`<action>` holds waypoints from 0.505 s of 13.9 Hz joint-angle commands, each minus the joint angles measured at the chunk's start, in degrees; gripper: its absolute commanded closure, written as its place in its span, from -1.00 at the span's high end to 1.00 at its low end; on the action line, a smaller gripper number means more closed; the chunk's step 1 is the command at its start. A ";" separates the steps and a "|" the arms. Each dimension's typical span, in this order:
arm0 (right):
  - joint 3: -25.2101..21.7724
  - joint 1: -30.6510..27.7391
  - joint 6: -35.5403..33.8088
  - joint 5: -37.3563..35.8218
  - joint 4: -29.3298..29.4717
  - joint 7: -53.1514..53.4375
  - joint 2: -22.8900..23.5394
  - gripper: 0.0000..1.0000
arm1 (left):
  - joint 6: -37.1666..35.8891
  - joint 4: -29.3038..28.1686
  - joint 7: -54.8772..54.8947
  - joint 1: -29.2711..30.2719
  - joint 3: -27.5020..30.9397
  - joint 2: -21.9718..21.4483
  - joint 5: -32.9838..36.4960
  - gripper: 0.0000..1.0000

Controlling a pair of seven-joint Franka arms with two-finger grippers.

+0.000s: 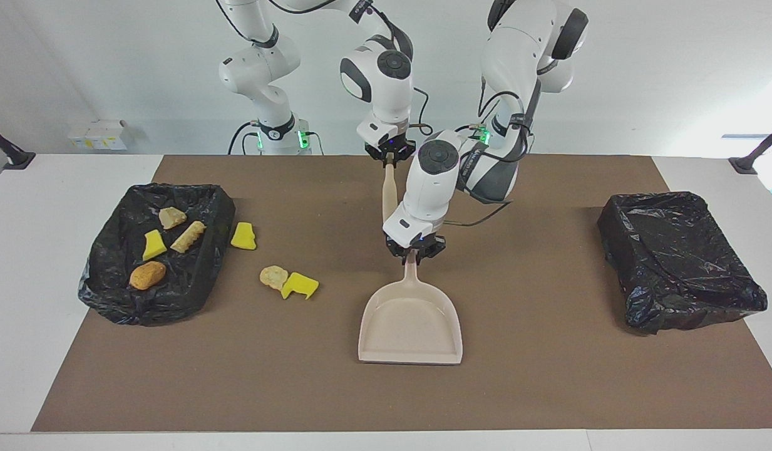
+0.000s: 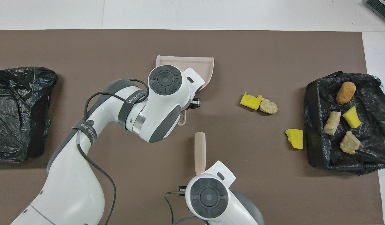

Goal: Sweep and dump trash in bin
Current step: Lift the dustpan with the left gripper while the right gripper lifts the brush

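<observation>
My left gripper (image 1: 414, 250) is shut on the handle of the beige dustpan (image 1: 411, 326), whose mouth faces away from the robots at mid-table. My right gripper (image 1: 390, 158) is shut on the beige brush (image 1: 389, 194), which hangs down from it over the mat beside the left hand. Loose trash lies on the mat toward the right arm's end: a yellow chunk (image 1: 243, 236), a tan lump (image 1: 273, 276) and another yellow chunk (image 1: 300, 285) touching it. In the overhead view the dustpan (image 2: 192, 61) and brush (image 2: 200, 151) show, with both grippers hidden under their hands.
A black bag-lined bin (image 1: 110, 294) at the right arm's end holds several scraps. A second black bag-lined bin (image 1: 674, 263) stands at the left arm's end. A brown mat (image 1: 548, 388) covers the table.
</observation>
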 commanded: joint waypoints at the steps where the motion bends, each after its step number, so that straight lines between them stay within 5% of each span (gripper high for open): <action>1: 0.36 -3.42 -5.33 -1.03 1.46 0.59 -1.31 -1.00 | -6.13 -0.89 11.05 2.52 0.30 -5.10 1.05 -1.00; 7: 0.45 -13.69 -11.06 -12.10 2.17 -0.12 -1.40 -1.00 | -15.21 -4.20 45.40 11.47 0.30 -13.96 1.14 -1.00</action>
